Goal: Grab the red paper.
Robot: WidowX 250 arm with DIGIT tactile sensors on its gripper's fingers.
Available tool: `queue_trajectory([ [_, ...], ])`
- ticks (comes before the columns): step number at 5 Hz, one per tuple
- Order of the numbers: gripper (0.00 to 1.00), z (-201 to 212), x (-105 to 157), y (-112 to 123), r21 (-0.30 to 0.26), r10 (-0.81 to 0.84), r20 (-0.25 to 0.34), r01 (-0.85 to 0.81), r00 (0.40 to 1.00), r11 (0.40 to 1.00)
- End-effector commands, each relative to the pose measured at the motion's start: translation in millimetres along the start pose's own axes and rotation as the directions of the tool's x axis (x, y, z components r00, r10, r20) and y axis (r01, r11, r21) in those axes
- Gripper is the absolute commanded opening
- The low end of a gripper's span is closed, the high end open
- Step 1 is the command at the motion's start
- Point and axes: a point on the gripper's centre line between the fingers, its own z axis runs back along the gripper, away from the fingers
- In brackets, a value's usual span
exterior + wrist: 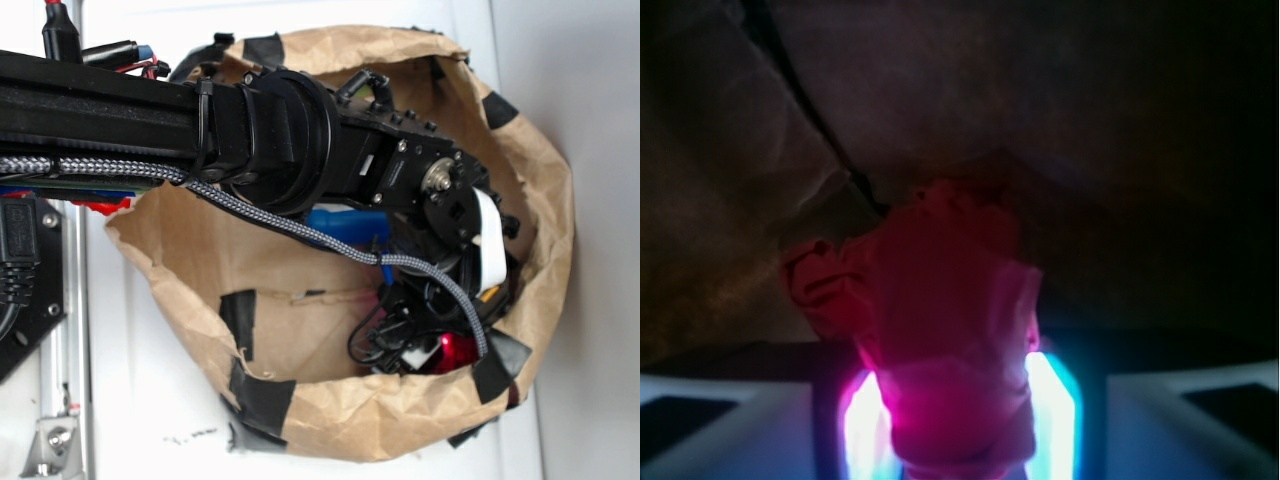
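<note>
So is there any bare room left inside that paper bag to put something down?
Yes: the bag's floor near the black tape on its left side looks bare. The right side is crowded: the arm, cable and pincer fill it, the pincer closing around the red paper, with a blue object just behind.

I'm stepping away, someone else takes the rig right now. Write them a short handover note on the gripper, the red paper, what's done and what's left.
Gripper: deep inside the brown paper bag, glowing fingers either side of the crumpled bright red paper ball, closing on it.
Red paper: low in the bag, between the fingers.
Blue bottle: also in the bag, behind the arm.
Done: reach.
Left: finish the grasp, confirm the hold and lift it out.
</note>
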Motion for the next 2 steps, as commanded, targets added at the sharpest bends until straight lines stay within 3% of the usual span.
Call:
queue_trajectory([
  [1, 0.00, 18.0, 13.4, -2.3, 0.052, -0.037, 0.030, 0.036, 0.999, 0.998],
  [2, 0.00, 21.1, 11.6, -3.1, 0.052, -0.036, 0.024, 0.034, 0.999, 0.998],
])
